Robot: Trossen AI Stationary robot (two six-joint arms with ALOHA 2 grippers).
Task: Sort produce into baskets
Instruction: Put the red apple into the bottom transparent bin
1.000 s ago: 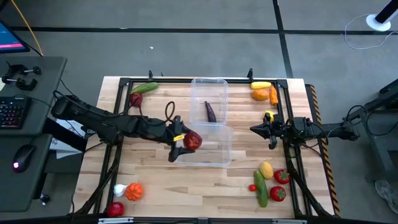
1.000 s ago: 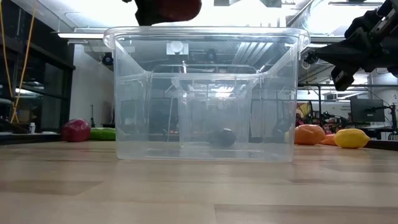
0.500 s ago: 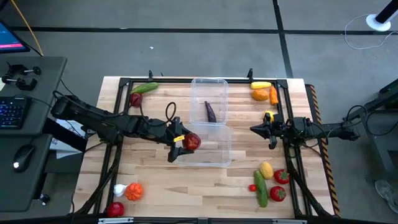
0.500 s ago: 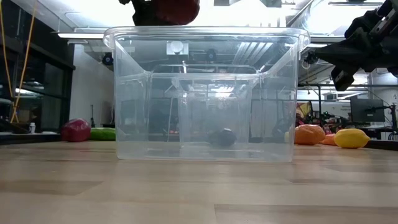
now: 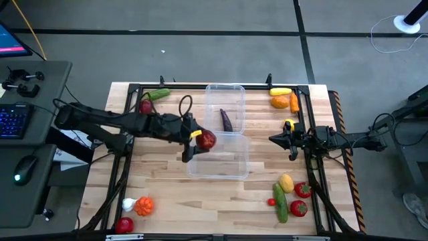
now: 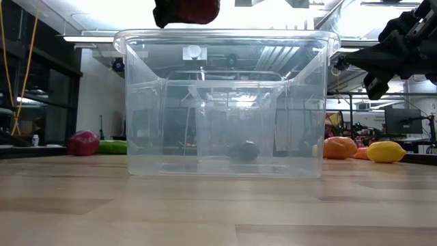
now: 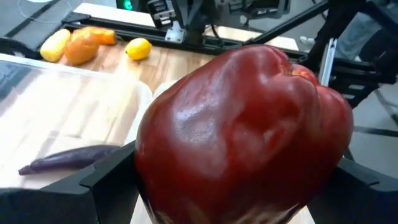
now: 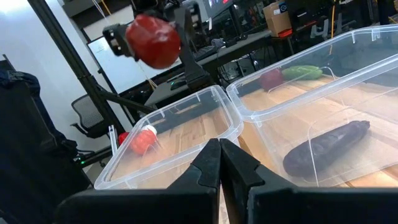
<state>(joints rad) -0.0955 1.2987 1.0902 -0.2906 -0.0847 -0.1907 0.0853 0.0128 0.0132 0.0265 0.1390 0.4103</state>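
Note:
Two clear baskets stand end to end at mid-table: the far basket holds a purple eggplant, and the near basket shows nothing inside. My left gripper reaches in from the table's left and is shut on a dark red bell pepper. It holds the pepper over the near basket's far left part, above the rim. At the table's right side my right gripper is shut and holds nothing. Its wrist view looks across both baskets. My left gripper pinches the red pepper between its two fingers, one finger on each opposite side of it. The fingers come from the table's left, slanting a little downward. The pepper hangs clear above the near basket, touching nothing else.
Loose produce lies in the corners. A cucumber and a red piece are at far left. Yellow and orange pieces are at far right. Lemon, tomatoes and a cucumber are at near right. Garlic, an orange pepper and a red piece are at near left. Black frame rails edge the table.
My left gripper has carried the red bell pepper up and toward the table's far edge, from over the near basket's left wall to nearer its far rim. It stays shut on the pepper.

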